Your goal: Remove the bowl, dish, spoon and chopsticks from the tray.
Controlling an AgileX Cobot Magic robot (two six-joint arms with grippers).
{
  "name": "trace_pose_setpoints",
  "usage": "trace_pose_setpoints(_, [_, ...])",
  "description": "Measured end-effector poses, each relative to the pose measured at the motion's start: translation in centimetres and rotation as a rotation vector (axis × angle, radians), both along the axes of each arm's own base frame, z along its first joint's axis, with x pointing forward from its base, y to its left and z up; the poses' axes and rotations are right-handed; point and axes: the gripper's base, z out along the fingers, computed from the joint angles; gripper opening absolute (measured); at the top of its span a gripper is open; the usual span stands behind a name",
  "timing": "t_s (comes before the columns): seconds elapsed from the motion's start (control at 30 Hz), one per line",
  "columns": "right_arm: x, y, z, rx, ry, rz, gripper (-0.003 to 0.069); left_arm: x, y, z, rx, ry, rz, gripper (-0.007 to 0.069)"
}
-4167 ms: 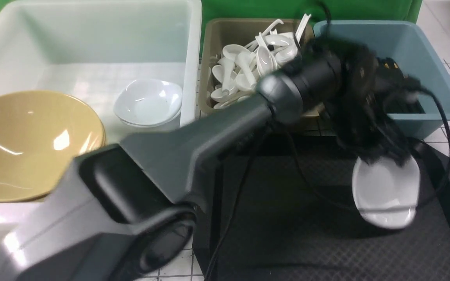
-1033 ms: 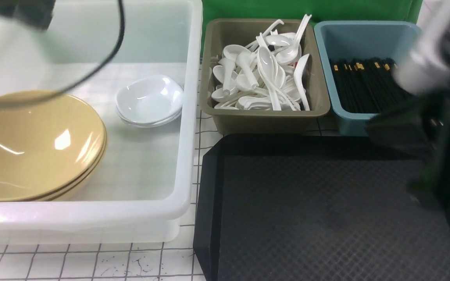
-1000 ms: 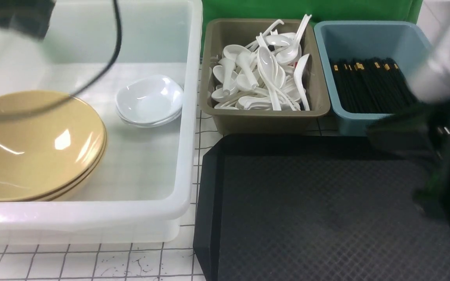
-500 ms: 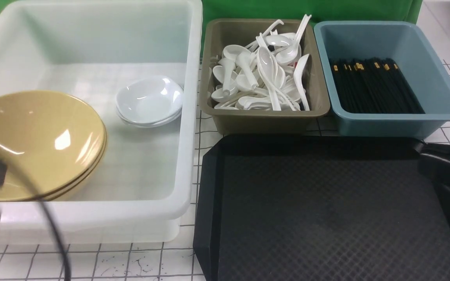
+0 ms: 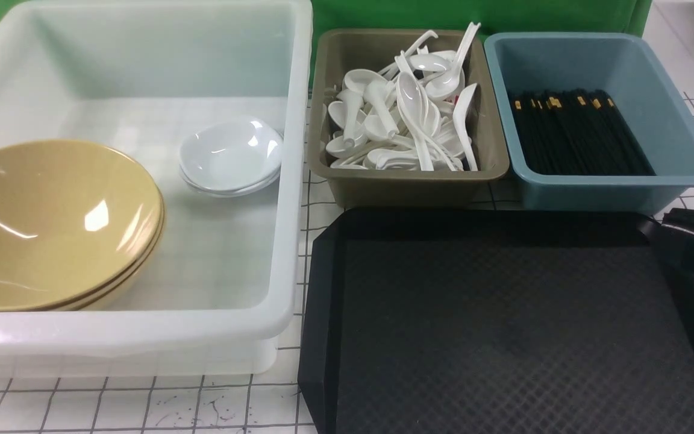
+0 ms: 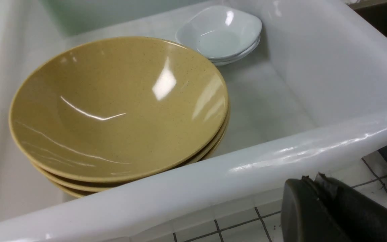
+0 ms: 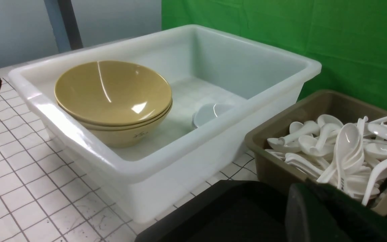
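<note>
Starting at the far left, the left fingers [image 6: 301,208] hang well above the white gridded table [image 5: 172,404], just outside the near wall of the white bin [image 5: 290,181]. They are pressed together with nothing between them. Inside that bin, toward its left side, the bowl [image 5: 52,223] lies upright as the top piece of a nested stack of mustard-yellow bowls. Farther back and to the right, near the bin's right wall, the dish [image 5: 231,152] tops a small stack of white dishes, apart from the bowls.

Next comes the olive bin [image 5: 407,184], heaped with white spoons [image 5: 395,120] lying at all angles. The spoon [image 5: 456,98] shows only as a speck of orange-red between white handles near the bin's right wall.

Beside it, the blue bin [image 5: 612,187] holds a flat layer of black sticks with gold bands at their far ends. The chopsticks [image 5: 576,135] lie among these, and the pair cannot be told from the rest.

In front of the olive and blue bins lies the tray [image 5: 323,313], its diamond-textured surface facing up.

At the far right, the right fingers [image 7: 314,215] hang over the tray's far right corner, nearly closed.
</note>
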Motion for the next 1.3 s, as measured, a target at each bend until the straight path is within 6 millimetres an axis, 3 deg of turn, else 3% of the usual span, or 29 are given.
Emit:
trace_pose_setpoints(0.7, [0.0,0.0,-0.4,0.002,0.000,-0.002,0.0048,-0.1,0.0,0.0,0.000,-0.003,0.000,-0.0006])
trace_pose_setpoints(0.9, [-0.3,-1.9,-4.3,0.032,-0.027,-0.121,0.0043,-0.1,0.0,0.0,0.000,-0.003,0.000,-0.0006])
trace_pose_setpoints(1.17, [-1.8,-6.5,-12.4,0.056,-0.129,-0.555,0.0035,-0.1,0.0,0.0,0.000,-0.003,0.000,-0.0006])
trace_pose_setpoints(1.3, [-2.8,-7.6,-15.1,0.065,-0.096,-0.706,0.0035,-0.1,0.0,0.0,0.000,-0.003,-0.001,-0.0006])
